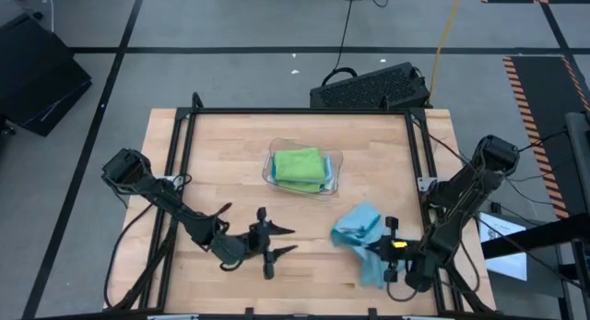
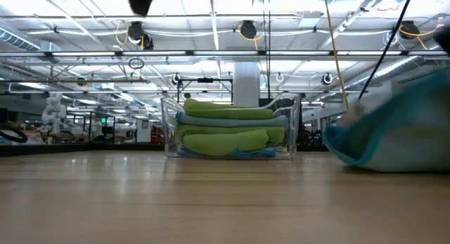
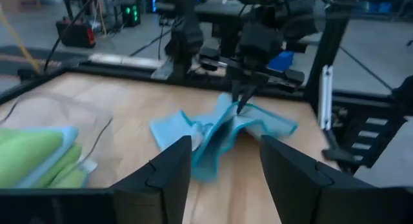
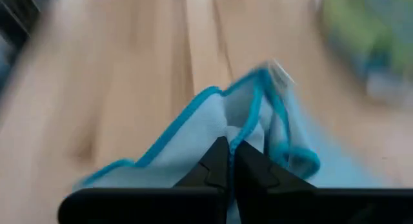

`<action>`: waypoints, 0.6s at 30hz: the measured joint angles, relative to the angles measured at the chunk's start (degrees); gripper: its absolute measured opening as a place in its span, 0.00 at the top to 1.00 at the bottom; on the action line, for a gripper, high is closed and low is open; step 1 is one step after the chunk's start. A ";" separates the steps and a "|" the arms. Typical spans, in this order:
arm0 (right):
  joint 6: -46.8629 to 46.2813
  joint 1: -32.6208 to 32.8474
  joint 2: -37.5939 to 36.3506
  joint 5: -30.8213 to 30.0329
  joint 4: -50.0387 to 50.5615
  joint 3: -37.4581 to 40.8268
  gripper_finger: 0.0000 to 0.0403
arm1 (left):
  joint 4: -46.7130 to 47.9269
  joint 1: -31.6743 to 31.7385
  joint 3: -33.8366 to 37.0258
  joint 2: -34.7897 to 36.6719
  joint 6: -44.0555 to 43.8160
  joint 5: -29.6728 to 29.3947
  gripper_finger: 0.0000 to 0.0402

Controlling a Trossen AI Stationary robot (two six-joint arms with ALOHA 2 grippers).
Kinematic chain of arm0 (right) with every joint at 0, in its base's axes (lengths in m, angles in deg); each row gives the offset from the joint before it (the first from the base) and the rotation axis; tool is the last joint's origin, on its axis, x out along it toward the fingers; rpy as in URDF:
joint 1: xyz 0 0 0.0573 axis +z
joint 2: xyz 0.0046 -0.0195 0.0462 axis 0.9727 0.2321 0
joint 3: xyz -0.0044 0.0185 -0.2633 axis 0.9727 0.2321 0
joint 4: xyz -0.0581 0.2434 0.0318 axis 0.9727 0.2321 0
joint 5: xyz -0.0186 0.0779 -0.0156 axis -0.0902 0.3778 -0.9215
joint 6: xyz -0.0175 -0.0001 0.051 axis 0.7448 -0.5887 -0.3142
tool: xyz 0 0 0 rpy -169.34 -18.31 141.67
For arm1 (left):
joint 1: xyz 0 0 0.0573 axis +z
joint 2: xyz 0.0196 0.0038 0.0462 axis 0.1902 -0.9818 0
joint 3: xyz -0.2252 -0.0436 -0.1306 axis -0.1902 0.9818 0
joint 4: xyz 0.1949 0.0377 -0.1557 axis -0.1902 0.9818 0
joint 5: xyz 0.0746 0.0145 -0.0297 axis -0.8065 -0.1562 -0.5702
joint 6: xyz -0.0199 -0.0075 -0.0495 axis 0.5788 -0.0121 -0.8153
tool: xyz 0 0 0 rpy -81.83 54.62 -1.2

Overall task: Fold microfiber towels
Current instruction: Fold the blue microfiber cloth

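Clear plastic tray (image 1: 336, 175) at desk (image 1: 212, 163) centre holding stacked lime green and light blue towels (image 1: 298, 166), right claw (image 1: 385, 245) clenched on crumpled light blue towel (image 1: 358, 226) near right edge, left claw (image 1: 282, 242) released, high over bare desk.

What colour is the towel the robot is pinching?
Light blue, with a darker blue edge. The towel shows best in the right wrist view, pinched by the right gripper.

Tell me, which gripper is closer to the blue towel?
The right. The right gripper is shut on the blue towel, pinching its fabric. The left gripper stands open beside it, apart, with bare table between.
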 joint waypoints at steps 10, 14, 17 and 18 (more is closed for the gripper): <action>35.17 -0.04 -4.93 -19.16 -20.80 -7.57 0.99 | 1.56 -3.36 -18.30 -12.46 14.62 -2.42 0.54; 47.43 -0.07 -6.57 -20.29 -30.52 -7.55 0.99 | 6.41 -3.04 -25.17 -15.89 18.12 -3.19 0.54; 50.77 -0.52 -6.81 -24.26 -36.91 -6.33 0.99 | 9.29 -2.46 -28.88 -16.79 19.93 -3.53 0.54; 52.09 -1.17 -6.78 -26.03 -39.49 -5.83 0.99 | 10.12 -2.37 -29.80 -16.81 20.53 -3.58 0.54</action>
